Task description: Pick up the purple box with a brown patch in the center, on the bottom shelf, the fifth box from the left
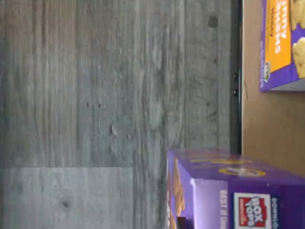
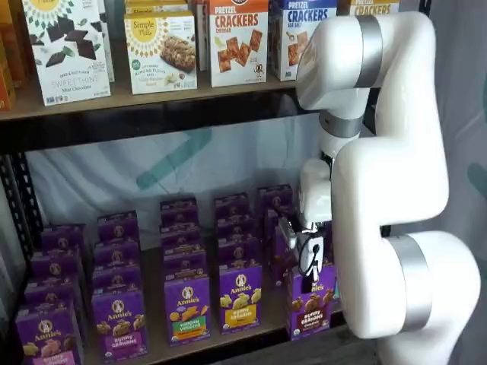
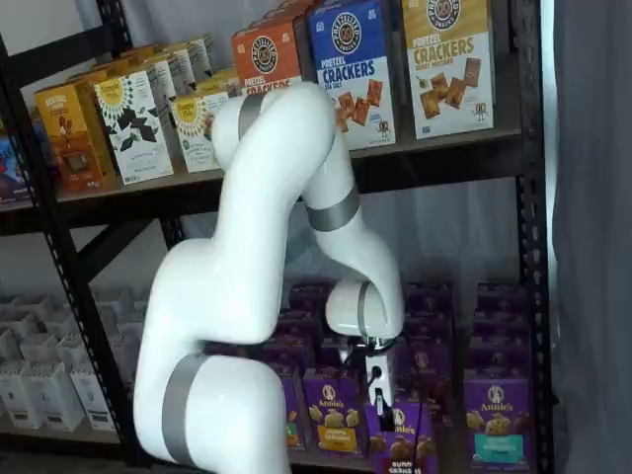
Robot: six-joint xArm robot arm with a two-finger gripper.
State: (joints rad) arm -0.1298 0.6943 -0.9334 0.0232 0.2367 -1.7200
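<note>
The purple box with dark brown bunny crackers hangs at the front right of the bottom shelf. My gripper comes down on its top from above, and the black fingers are closed on it. In a shelf view the gripper holds the box forward of its row. In the wrist view the box top, with a Box Tops label, juts past the tan shelf board over the floor.
Purple Annie's boxes stand in rows on the shelf, one with a yellow band beside the held box and one with a teal band. Cracker boxes fill the upper level. Grey wood floor lies in front.
</note>
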